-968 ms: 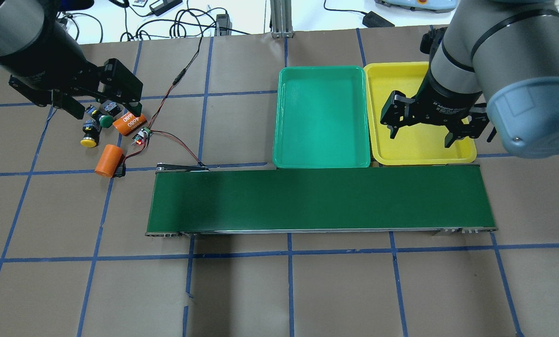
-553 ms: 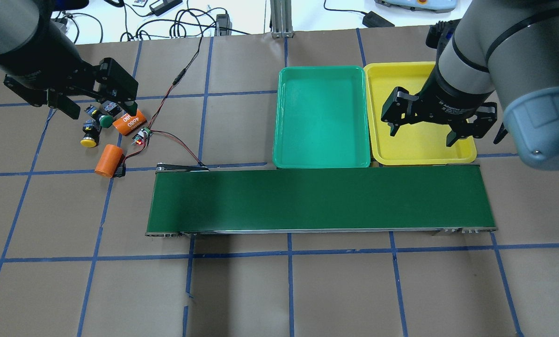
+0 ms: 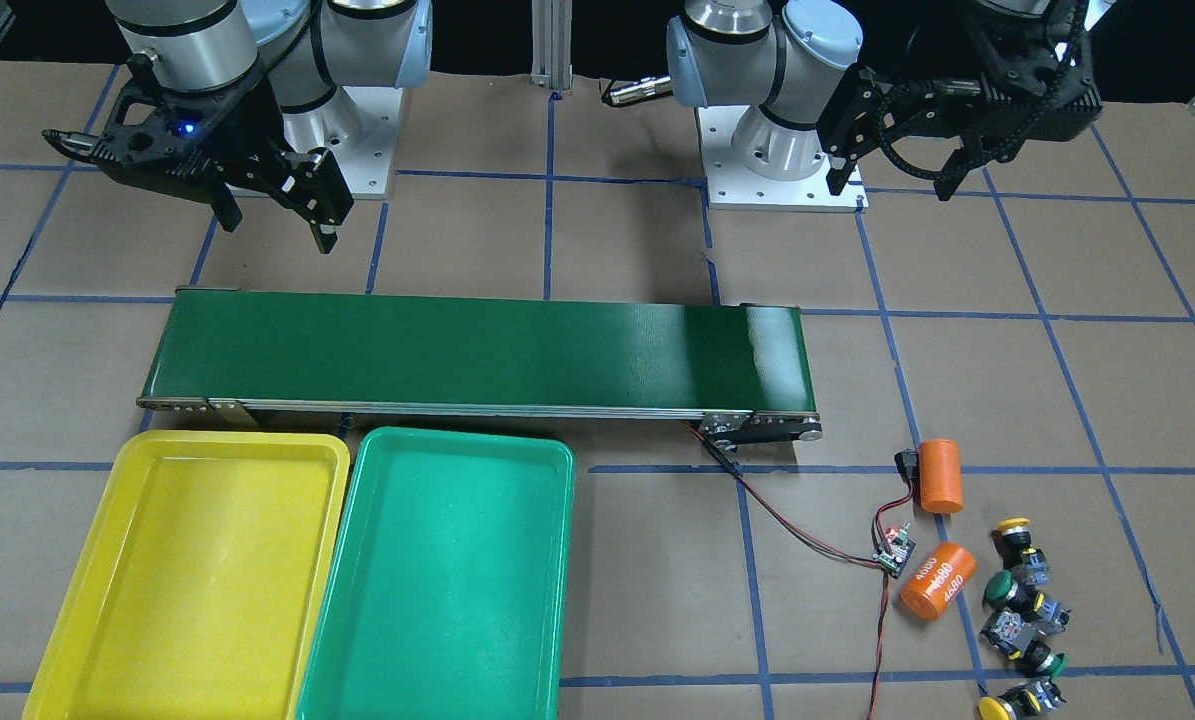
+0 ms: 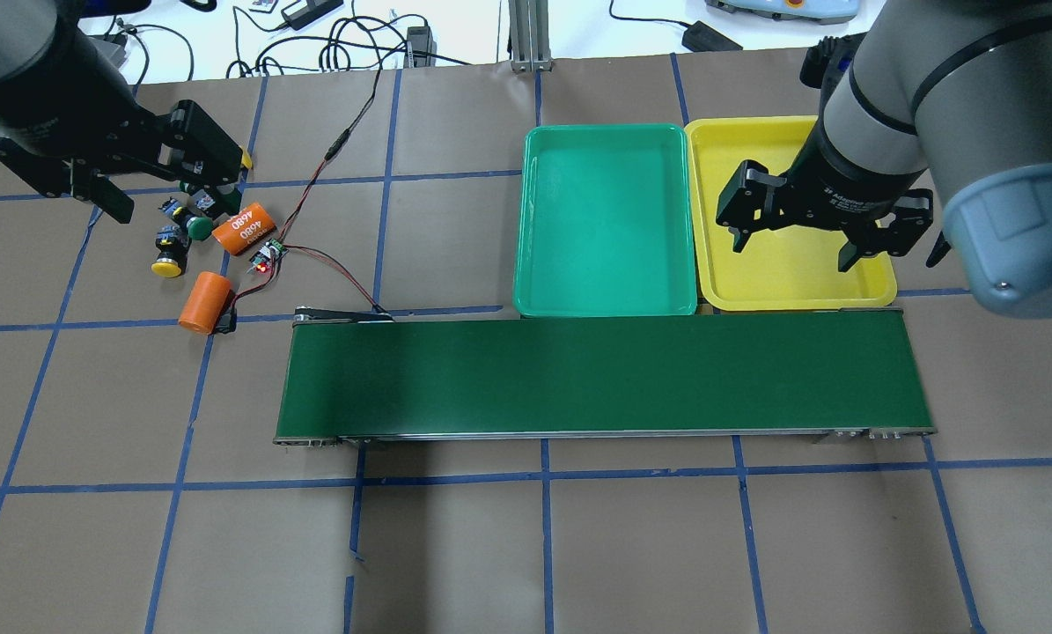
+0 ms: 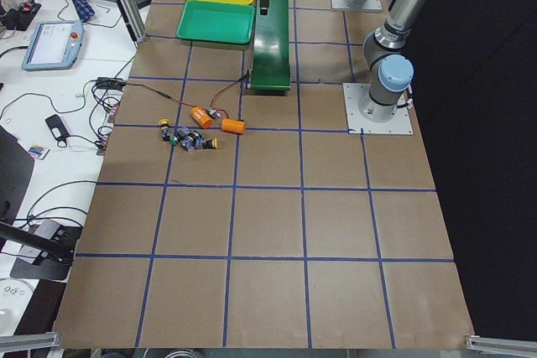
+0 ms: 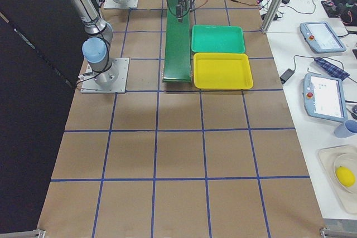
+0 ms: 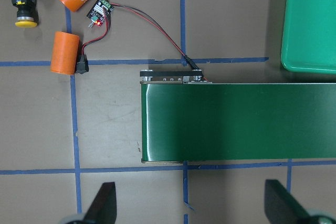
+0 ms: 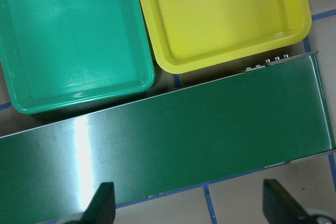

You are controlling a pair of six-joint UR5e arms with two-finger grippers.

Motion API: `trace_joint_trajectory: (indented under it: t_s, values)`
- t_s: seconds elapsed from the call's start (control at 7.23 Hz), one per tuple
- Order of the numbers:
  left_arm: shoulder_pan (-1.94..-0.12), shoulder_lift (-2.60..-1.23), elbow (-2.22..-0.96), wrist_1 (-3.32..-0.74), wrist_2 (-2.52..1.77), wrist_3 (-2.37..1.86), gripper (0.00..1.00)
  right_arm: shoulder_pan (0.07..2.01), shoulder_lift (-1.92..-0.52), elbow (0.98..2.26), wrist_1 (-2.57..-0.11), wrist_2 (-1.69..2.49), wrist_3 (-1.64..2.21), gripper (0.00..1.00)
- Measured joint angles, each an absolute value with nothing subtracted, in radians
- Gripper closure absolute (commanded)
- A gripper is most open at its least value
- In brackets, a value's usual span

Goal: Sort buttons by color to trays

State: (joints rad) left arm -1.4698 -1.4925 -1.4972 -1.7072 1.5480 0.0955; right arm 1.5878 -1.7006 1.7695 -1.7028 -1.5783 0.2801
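1. Left pincer (image 7: pixel 191 205): jaws spread wide, nothing between them. It hangs above the belt's left end and partly hides the button cluster in the overhead view.
2. Four small push-buttons with round mushroom caps on black bodies (image 3: pixel 1022 600): two yellow, two green. All lie on their sides in a tight cluster toward the bench's far-left corner, some touching. None is in a tray yet.
3. Handling (judgement): probably light and rigid, hard plastic. The domed caps look smooth and would likely slip or roll under the fingers. It seems better to grip across the squarer black body or contact block, below the cap. An outer button such as the yellow-capped one (image 4: pixel 167 267) leaves more finger room.
4. Clutter just beside the cluster: two orange cylinders (image 4: pixel 244 227), and a tiny circuit board with red and black wires (image 4: pixel 268 255). There is a risk of snagging the wires.
5. Long dark green conveyor belt (image 4: pixel 605 374): runs along mid-bench and is bare.
6. Teal-green shallow rectangular plastic tray (image 4: pixel 605 229) and matching bright yellow tray (image 4: pixel 728 150): touching side by side against the belt's far edge, both empty.
7. Right pincer (image 4: pixel 791 254): wide open, holding nothing. It hovers over the belt's right part.
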Motion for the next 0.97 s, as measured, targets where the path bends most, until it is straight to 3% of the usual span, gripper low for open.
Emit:
trace_joint_trajectory:
  t_s: [0.97]
  values:
    - [-1.218, -1.932, -1.458, -1.464, 1.586, 0.559, 0.00, 1.587, -1.697, 1.780, -1.647, -1.620, 0.281, 0.00]
